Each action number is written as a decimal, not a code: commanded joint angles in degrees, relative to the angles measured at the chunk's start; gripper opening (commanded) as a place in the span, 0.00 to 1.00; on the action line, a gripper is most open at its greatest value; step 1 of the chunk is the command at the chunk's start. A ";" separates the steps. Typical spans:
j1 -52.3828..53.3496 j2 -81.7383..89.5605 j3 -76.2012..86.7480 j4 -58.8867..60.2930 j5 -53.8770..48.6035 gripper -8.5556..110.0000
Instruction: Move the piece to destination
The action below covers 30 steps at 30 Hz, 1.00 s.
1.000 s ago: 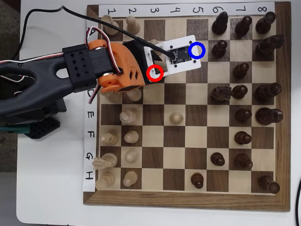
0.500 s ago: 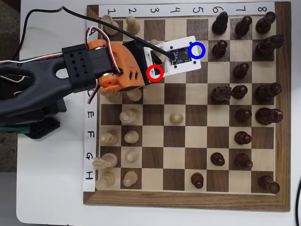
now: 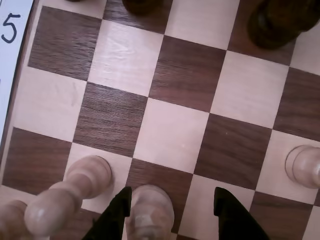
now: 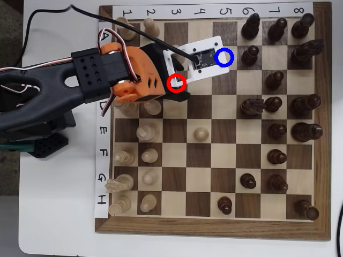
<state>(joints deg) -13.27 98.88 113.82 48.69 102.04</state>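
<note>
The piece (image 3: 149, 212) stands at the bottom edge of the wrist view, just beside the left of two black fingers, with a gap to the right one. The gripper (image 3: 172, 212) is spread apart around it, not clamped. In the overhead view the red ring (image 4: 176, 83) lies over the gripper; the blue-ringed destination (image 4: 224, 57) lies up-right. Pale pawns (image 3: 67, 192) stand nearby.

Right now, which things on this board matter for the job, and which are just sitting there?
Job: tan piece; gripper, open, fingers either side of it; blue-ringed square.
Just sitting: pale pawns; dark pieces.
</note>
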 commanded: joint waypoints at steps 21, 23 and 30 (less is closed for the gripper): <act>-0.18 -0.35 -0.44 6.24 0.70 0.18; 0.00 -0.35 -0.70 6.86 1.32 0.17; 0.44 -0.35 -0.79 7.38 2.29 0.12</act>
<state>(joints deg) -13.45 98.17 113.99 55.63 103.18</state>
